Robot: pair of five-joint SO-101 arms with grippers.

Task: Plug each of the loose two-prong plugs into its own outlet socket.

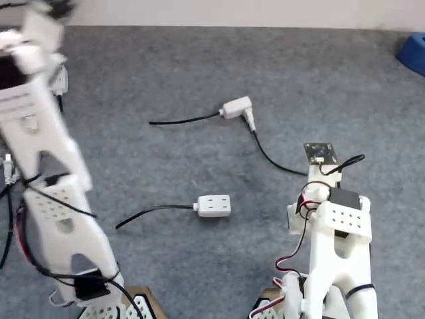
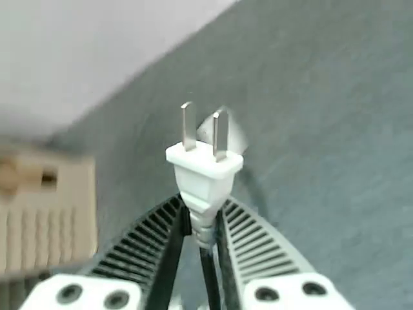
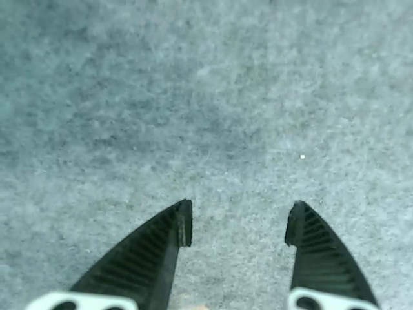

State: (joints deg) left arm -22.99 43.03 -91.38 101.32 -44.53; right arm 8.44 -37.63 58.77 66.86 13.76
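— What's in the left end effector (image 2: 201, 216)?

— I have it clamped on the two-prong plug (image 2: 205, 171), low on the neck where the cord leaves. I read that hold as deliberate. The body and both prongs stand free ahead of the fingers, so nothing of mine would foul a socket face.

— And the right one?

— My right end effector (image 3: 239, 223) hangs partly open with nothing between the fingers, over bare grey surface (image 3: 213, 97). I'd say it's waiting there so it can pin the socket.

— Where is that socket?

— The outlet socket (image 1: 214, 205) lies flat mid-surface with its slots facing up. Its cord (image 1: 156, 209) trails off toward the left arm's side, and my right arm stands near it on the opposite side. The held plug is well apart from it. The left arm is raised high, out past the socket's cord side, and the prongs look aimed across the surface, not down at the slots.

— Anything beyond?

— Farther back from the socket lies a white connector (image 1: 236, 107) with cords leaving both ends. I can't tell whether that is a plug already seated. Past it, toward the far right corner, sits a blue object (image 1: 415, 53).
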